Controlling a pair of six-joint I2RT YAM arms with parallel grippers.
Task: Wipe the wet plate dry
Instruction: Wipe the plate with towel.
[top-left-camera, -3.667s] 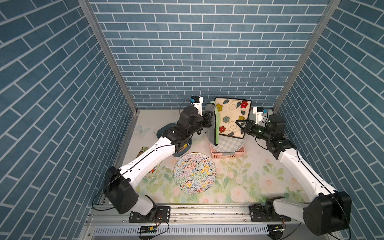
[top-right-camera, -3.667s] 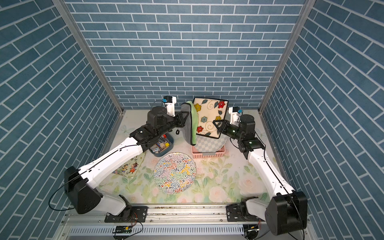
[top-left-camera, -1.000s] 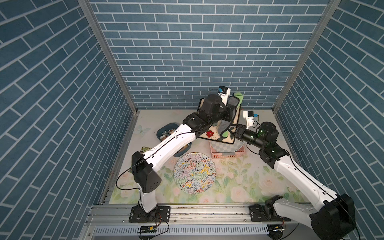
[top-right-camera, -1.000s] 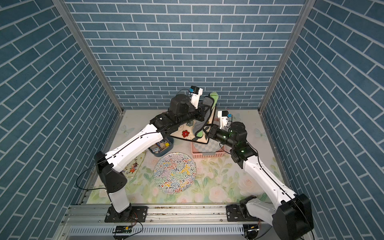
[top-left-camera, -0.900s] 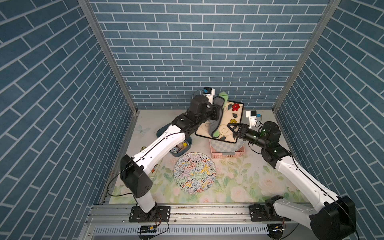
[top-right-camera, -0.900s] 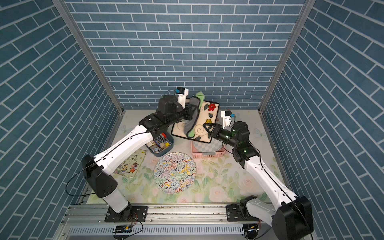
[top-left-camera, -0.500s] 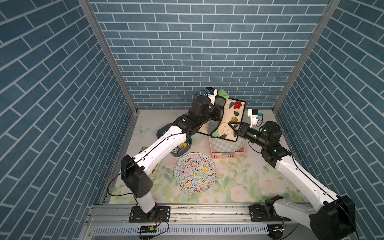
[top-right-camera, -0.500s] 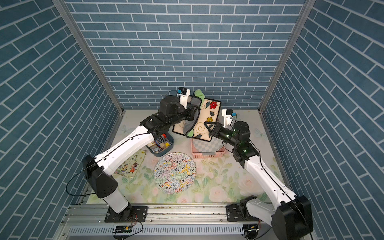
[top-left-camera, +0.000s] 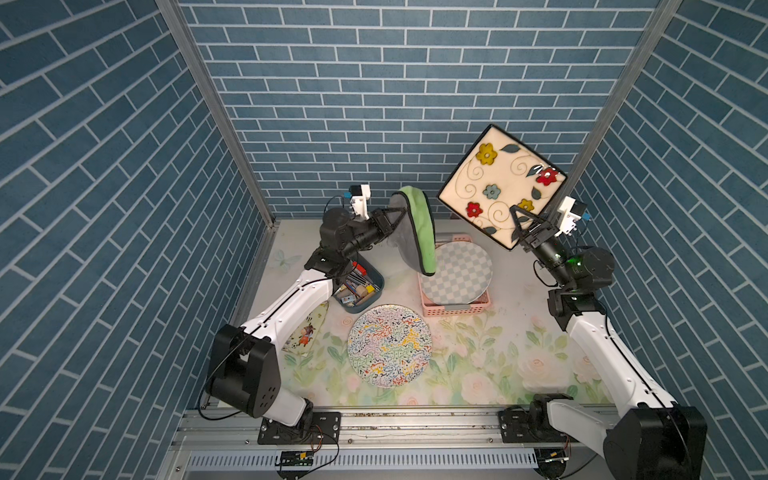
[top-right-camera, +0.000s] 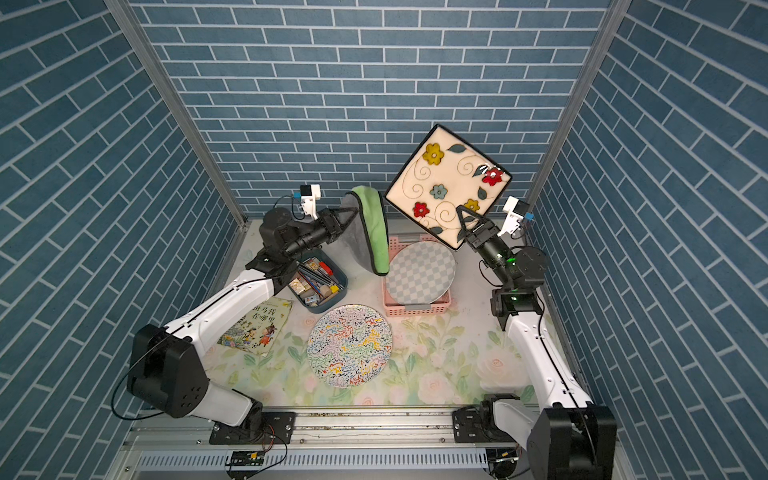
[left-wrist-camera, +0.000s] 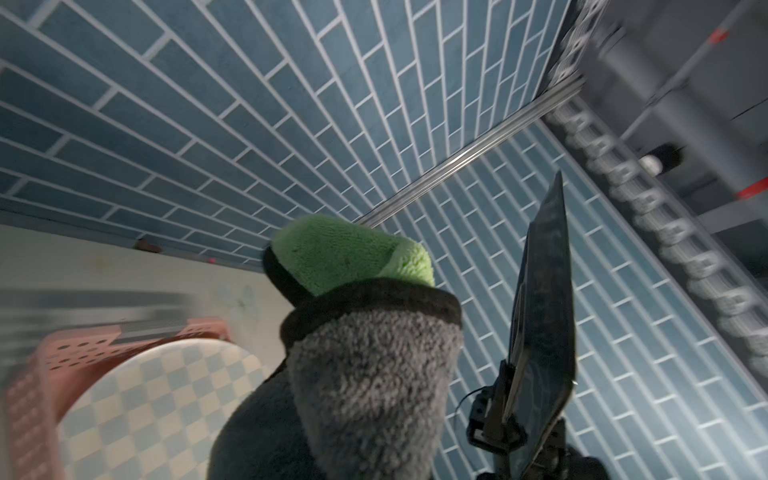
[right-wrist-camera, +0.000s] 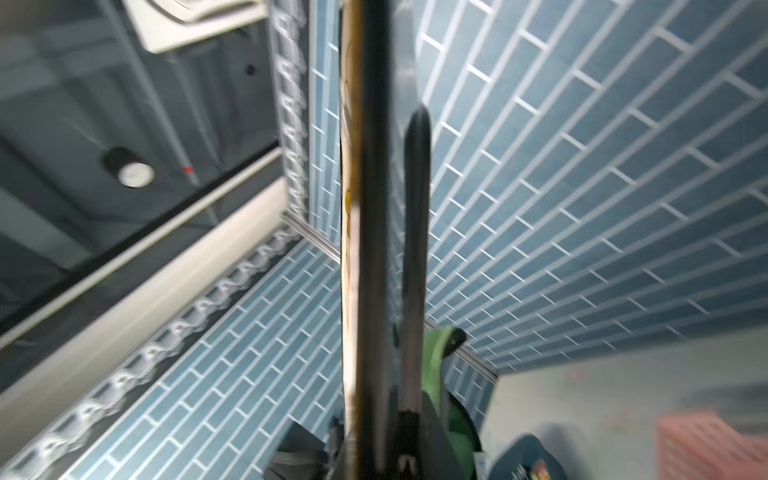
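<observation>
R jaws pinch the square floral plate (top-left-camera: 500, 185) by its corner, high above the pink basket (top-left-camera: 457, 311), face exposed. L jaws are clamped on the green cloth (top-left-camera: 419, 232) over the basket's edge, prob. ready to wipe.

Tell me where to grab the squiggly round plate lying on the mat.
Take the round plate by its rim at the near edge, coming in low from the front. It lies flat, so probably only the rim gives a pinch; the bin and basket crowd its far side.
</observation>
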